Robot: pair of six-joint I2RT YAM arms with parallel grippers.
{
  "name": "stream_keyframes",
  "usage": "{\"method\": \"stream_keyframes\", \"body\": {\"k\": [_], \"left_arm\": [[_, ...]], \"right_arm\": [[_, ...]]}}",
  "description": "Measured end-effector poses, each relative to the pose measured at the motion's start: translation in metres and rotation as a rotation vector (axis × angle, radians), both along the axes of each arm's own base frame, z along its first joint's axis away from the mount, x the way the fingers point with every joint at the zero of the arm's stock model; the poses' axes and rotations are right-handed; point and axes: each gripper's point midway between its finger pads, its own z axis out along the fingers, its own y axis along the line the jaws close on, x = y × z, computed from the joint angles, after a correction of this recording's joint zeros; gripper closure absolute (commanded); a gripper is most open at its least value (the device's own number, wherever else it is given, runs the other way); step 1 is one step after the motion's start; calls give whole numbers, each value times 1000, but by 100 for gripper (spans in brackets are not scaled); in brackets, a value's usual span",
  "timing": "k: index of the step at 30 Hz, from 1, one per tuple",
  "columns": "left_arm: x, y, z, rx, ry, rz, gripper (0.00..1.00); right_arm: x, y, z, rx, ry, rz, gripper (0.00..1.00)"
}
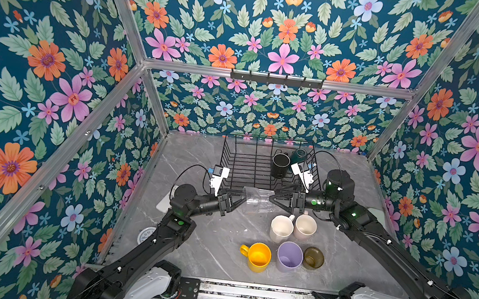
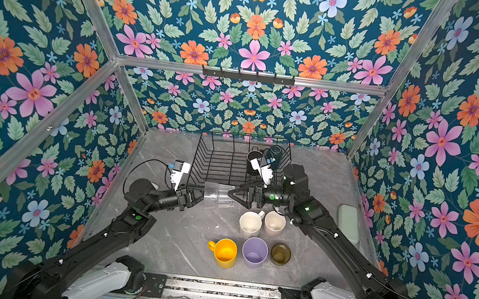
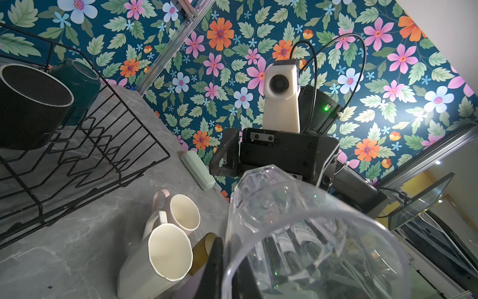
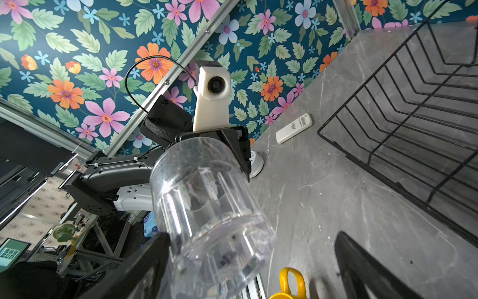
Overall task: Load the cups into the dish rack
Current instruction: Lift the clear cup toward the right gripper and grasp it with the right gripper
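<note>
Black wire frames the dish rack (image 1: 249,164) at the back of the grey marble table (image 1: 214,246), where a black mug (image 1: 280,164) and a dark green mug (image 1: 299,156) already sit at its right end. Just in front of the rack, a clear glass (image 1: 258,200) hangs on its side above the table between the two arms: the left gripper (image 1: 240,199) is clenched on its rim, while the right gripper (image 4: 253,256) faces the glass's base with jaws spread wide, one finger beside the glass and nothing yet grasped. The handover will likely go best if the right jaws close squarely around the body before the left lets go, since smooth glass may slip. Five cups wait nearer the front: white mug (image 1: 281,227), pink mug (image 1: 305,226), yellow mug (image 1: 258,256), lavender tumbler (image 1: 289,256), amber glass (image 1: 313,257). The left fingertips are hidden behind the glass, and whether the right finger touches it cannot be told.
</note>
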Motion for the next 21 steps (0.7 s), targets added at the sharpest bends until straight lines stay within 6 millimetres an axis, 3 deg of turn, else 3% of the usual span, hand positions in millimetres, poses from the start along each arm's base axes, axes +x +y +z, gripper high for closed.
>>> {"method": "stream_keyframes", "body": {"k": [21], "left_arm": [[-3, -1, 5, -29, -6, -23, 100]], "right_arm": [[-21, 36, 4, 35, -10, 157, 6]]}}
